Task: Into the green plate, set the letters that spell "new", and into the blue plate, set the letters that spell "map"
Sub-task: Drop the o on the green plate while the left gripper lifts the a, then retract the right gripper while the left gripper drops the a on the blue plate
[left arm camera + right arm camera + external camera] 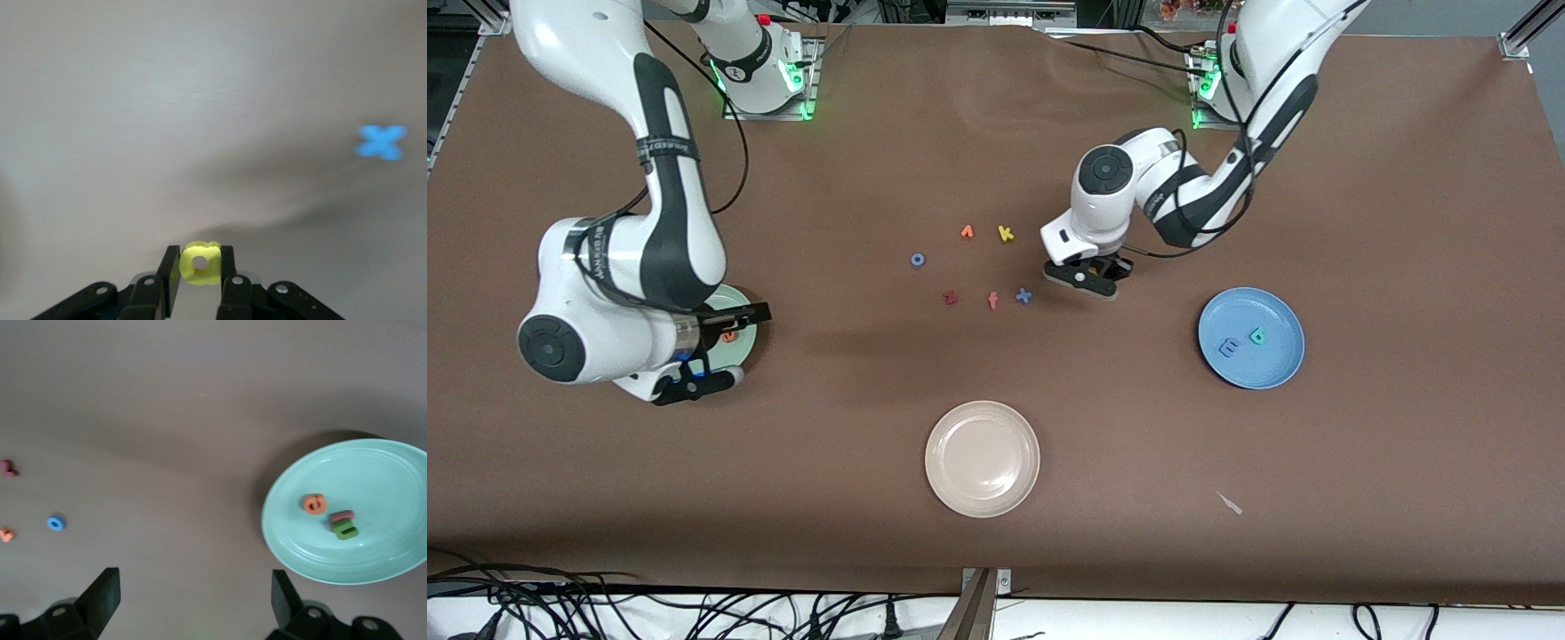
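Left gripper (200, 267) pinches the yellow a (200, 263) (last "map" letter), bound for the blue plate (1280, 313) at its four o'clock. Right gripper (193, 593) gapes empty beside the green plate (373, 473), "new" delivered.

Bright even overhead light, soft arm shadows on the table (1405, 444), washed-out wrist views, blurred letters

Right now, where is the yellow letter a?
The left gripper holds the yellow a just above the table, beside the blue x.
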Controlling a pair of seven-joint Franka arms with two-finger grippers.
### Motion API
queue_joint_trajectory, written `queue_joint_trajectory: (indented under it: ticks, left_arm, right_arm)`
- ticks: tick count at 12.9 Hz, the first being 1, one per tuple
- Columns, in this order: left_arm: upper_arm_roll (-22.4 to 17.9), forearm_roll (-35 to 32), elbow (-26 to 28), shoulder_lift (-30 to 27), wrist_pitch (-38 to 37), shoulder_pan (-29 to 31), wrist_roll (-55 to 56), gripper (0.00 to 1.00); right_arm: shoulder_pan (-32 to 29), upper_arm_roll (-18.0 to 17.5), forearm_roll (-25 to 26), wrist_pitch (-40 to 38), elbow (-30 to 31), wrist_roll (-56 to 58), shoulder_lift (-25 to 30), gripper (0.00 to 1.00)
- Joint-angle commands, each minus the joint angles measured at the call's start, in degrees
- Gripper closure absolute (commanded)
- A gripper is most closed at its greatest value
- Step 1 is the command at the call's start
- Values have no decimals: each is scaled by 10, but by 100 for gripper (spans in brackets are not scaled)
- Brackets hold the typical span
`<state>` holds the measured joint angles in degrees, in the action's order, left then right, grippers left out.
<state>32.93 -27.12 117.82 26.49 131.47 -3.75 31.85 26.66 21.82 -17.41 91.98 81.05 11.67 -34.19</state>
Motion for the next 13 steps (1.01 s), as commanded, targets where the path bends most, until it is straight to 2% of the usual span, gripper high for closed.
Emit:
queue_joint_trajectory:
  ticks: [1, 3, 5, 7, 10, 11, 12, 13]
  left_arm:
    - [6, -21, 1, -43, -55, 74, -101, 98]
    - [6, -20, 1, -50, -56, 150, -199, 97]
    - [5, -20, 1, -44, -54, 208, -273, 96]
    - [3, -21, 2, -26, -51, 246, -282, 93]
    - [3, -21, 4, 7, -35, 283, -282, 92]
    - [2, -21, 4, 12, -32, 284, -282, 80]
    - [0, -21, -1, 22, -25, 285, -280, 1]
    - [1, -21, -4, 26, -14, 293, -282, 0]
  right_arm:
    - [8, -5, 13, 4, 27, -44, 56, 0]
    - [-10, -47, 72, 51, 88, -41, 120, 0]
    - [-49, -84, 110, 62, 125, -41, 174, 0]
    - [-85, -100, 116, 68, 168, -44, 258, 0]
    - [-131, -100, 119, 35, 180, -45, 321, 0]
    - [-134, -100, 138, 16, 177, -45, 332, 0]
    - [-139, -100, 173, 8, 174, -45, 342, 0]
    - [-139, -100, 186, -1, 170, -51, 352, 0]
